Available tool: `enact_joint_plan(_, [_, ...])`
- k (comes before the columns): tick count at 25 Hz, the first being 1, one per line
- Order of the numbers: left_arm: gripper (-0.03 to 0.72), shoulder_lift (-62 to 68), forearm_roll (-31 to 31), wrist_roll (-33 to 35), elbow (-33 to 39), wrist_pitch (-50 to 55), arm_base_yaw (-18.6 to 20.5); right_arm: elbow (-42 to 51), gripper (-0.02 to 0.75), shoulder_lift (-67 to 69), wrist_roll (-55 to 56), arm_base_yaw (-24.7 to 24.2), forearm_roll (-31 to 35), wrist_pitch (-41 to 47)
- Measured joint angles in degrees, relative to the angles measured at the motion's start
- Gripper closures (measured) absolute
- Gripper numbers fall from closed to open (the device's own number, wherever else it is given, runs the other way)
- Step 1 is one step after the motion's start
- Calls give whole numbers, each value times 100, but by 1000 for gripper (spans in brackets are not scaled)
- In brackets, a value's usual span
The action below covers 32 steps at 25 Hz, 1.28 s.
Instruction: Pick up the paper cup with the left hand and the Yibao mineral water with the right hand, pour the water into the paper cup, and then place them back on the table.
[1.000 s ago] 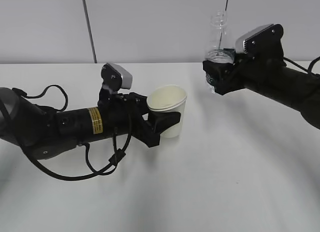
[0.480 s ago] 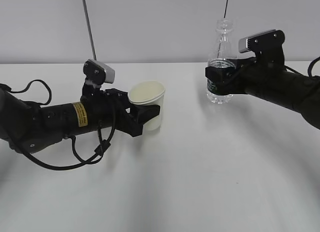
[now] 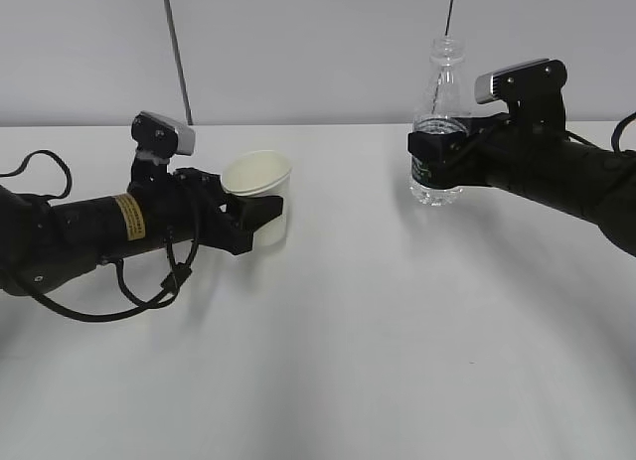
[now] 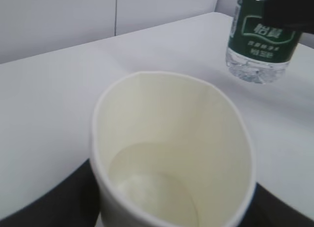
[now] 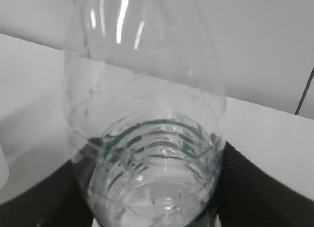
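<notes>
The cream-white paper cup (image 3: 260, 197) sits between the fingers of my left gripper (image 3: 253, 214), which is shut on it; the cup leans slightly and its base is at or just above the white table (image 3: 348, 361). In the left wrist view the cup (image 4: 171, 153) fills the frame with some water in its bottom. My right gripper (image 3: 437, 162) is shut on the upright, uncapped Yibao mineral water bottle (image 3: 439, 122), whose base is above the table. The bottle fills the right wrist view (image 5: 147, 129) and its green label shows in the left wrist view (image 4: 262, 36).
A grey wall with a dark vertical seam (image 3: 177, 53) stands behind the table. Loose black cables (image 3: 149, 291) hang from the left arm onto the tabletop.
My left arm has drawn back to the left and lowered with the cup. The right gripper turned the bottle upright and lowered it toward the table, then stayed still.
</notes>
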Motion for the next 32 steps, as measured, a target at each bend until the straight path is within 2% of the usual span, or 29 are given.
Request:
enact_joint_plan(6, [273,0,-18,157,0,209,354,0,262,0,0,0,0,0])
enact_joint_plan(13, [273,0,-322,364,0,213,649,0,263,0,10,0,0,0])
enact_joint_plan(19, [273,0,-612,848,0,363,661,0,263,0,10,0,0,0])
enact_joint_plan(32, [273,0,-1446,1283,0,506,661,0,263,0,10,0,0,-10])
